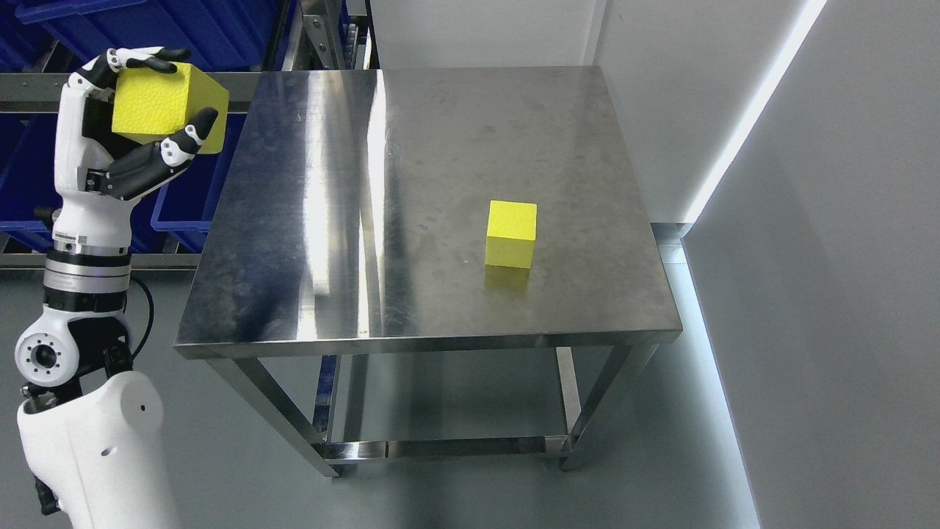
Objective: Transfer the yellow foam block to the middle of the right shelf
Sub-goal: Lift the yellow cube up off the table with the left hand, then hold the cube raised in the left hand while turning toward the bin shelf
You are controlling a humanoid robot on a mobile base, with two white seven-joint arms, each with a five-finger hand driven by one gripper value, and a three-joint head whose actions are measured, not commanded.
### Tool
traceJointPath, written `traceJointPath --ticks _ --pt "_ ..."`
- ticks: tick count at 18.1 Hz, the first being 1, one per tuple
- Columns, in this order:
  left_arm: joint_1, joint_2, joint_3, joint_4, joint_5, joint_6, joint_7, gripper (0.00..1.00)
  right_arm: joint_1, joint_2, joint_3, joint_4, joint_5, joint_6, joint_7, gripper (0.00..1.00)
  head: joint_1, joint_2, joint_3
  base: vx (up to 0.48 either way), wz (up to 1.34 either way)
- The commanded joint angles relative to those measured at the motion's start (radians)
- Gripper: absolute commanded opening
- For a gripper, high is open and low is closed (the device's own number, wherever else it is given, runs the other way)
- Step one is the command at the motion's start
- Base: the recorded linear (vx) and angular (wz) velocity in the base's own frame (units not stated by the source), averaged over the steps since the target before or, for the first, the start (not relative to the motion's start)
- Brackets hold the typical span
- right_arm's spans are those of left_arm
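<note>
The left hand (pixel 139 121) is raised at the upper left, off the left edge of the steel counter (pixel 411 308), with its fingers (pixel 150 57) curled over the top of a yellow foam block (pixel 158 106) and its thumb pressed against the block's lower right side, so the block is held clear of any surface. Behind the hand and block stand blue bins (pixel 191 198) on a metal shelf rack (pixel 29 82). A second yellow foam block (pixel 511 234) sits flat on the counter, right of the middle and well apart from the held one, its reflection showing in the steel just in front of it.
</note>
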Motion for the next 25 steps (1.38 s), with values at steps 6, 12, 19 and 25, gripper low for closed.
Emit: traceJointPath --ticks 6,12,19,25 --pt "0.027 0.009 0.053 -0.029 0.003 0.049 0.022 0.0 0.0 -0.017 -0.006 -0.017 0.003 0.0 -0.001 1.0 0.0 0.0 0.0 -0.002 0.19" --pt "0.046 0.009 0.074 -0.029 0.003 0.046 0.022 0.0 0.0 -0.017 -0.006 -0.017 0.003 0.0 -0.001 1.0 0.0 0.0 0.0 0.0 0.48" --pt "0.049 0.009 0.121 -0.027 0.003 0.049 0.022 0.0 0.0 -0.017 -0.006 -0.017 0.003 0.0 -0.001 1.0 0.0 0.0 0.0 -0.005 1.0" --pt "0.047 0.009 0.131 -0.027 0.003 0.051 0.022 0.0 0.0 -0.017 -0.008 -0.017 0.003 0.0 -0.001 1.0 0.0 0.0 0.0 0.051 0.96"
